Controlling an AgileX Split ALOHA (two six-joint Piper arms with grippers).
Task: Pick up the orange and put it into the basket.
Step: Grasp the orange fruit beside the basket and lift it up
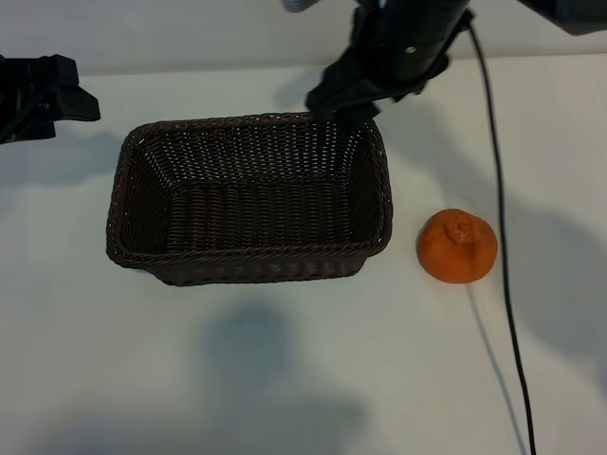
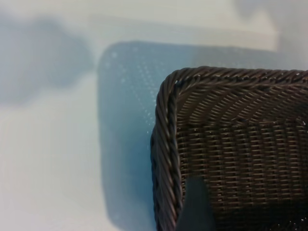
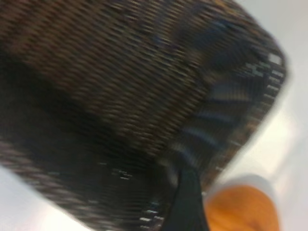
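Exterior view: orange [image 1: 457, 246] beside basket [image 1: 248, 266]; both grippers' fingers apparently wide, empty.

Exterior camera looks steeply down; both close wrist cameras share the basket [image 1: 248, 197] with it.

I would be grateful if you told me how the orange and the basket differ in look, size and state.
The orange is small, round and bright orange with dimpled skin; the basket is large, rectangular and dark-brown woven wicker. The orange is a solid fruit with a stem nub on top, while the basket is an open, hollow container with nothing visible inside. The orange lies outside the basket, beside its right end in the exterior view. Both rest on the white table, and neither is held.
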